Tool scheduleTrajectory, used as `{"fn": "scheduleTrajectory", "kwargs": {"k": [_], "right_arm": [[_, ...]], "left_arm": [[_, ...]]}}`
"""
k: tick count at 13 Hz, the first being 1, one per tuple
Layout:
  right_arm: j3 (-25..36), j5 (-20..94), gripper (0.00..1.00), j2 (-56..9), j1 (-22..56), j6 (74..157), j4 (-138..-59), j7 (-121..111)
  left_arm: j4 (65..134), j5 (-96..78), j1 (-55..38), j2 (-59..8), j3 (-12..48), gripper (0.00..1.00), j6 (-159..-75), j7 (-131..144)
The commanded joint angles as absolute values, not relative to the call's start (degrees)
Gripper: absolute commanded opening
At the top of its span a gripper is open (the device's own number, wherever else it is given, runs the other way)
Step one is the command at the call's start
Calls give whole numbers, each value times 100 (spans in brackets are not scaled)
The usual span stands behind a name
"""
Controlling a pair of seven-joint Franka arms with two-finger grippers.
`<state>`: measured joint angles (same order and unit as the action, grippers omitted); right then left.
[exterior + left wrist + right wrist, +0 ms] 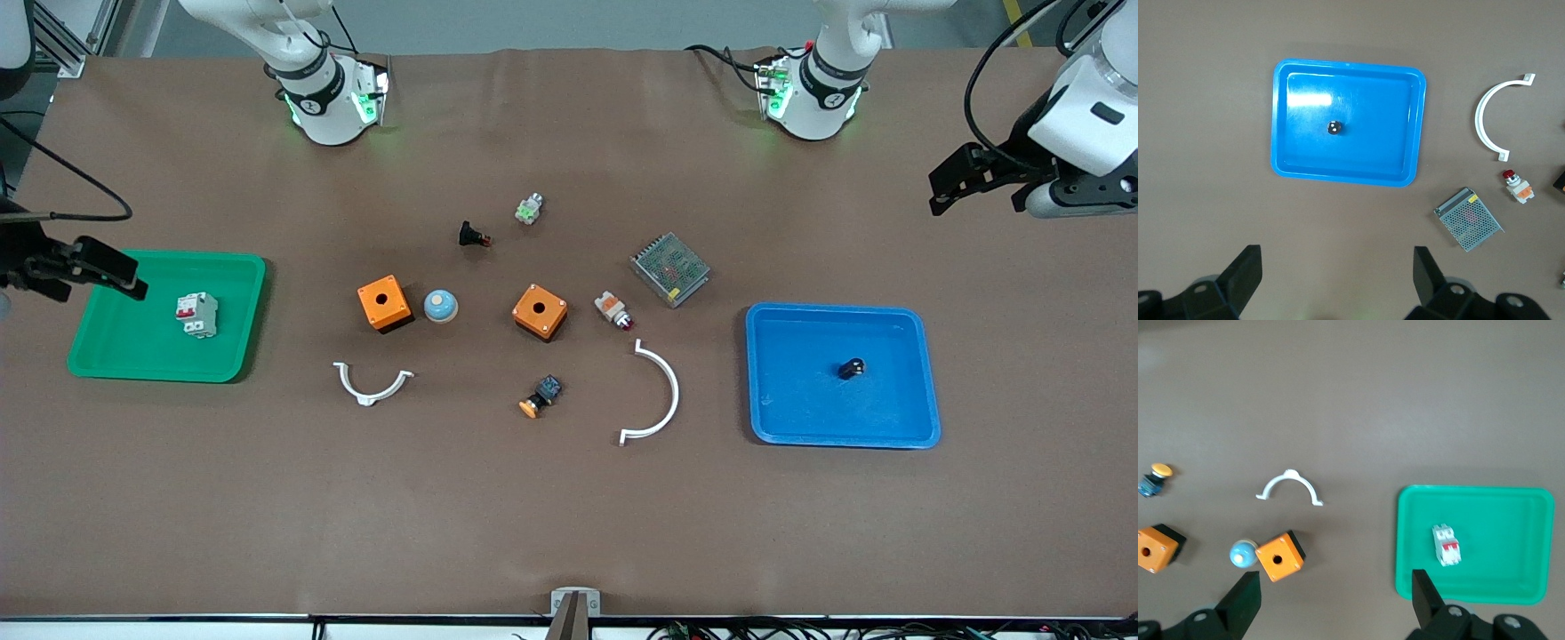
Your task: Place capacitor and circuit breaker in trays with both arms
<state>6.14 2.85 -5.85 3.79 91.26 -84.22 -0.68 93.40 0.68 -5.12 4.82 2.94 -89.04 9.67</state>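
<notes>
Capacitor (851, 368) sits in the blue tray (925, 373) at frame right, circuit breaker (196, 314) in the green tray (253, 311) at left — we'd call both placed. Left gripper (944, 188) upper right, right gripper (93, 271) over the green tray's edge, jaws apart and empty — plenty of bare table around.

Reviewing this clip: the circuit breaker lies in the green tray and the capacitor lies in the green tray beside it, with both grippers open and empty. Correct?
Not quite. The capacitor lies in the blue tray, as the front view shows. The rest holds: the circuit breaker lies in the green tray, and the left gripper and right gripper are open and empty.
</notes>
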Motion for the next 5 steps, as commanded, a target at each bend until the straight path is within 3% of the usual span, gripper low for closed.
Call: {"fn": "scheduleTrajectory", "kwargs": {"k": [1,5], "right_arm": [[457,123,100,-281,281,9062,-8798,79],[483,114,100,-115,237,9026,-8876,-157]], "left_arm": [[9123,62,-501,352,281,100,-8895,862],[9123,70,-518,334,281,100,-8903,870]]}}
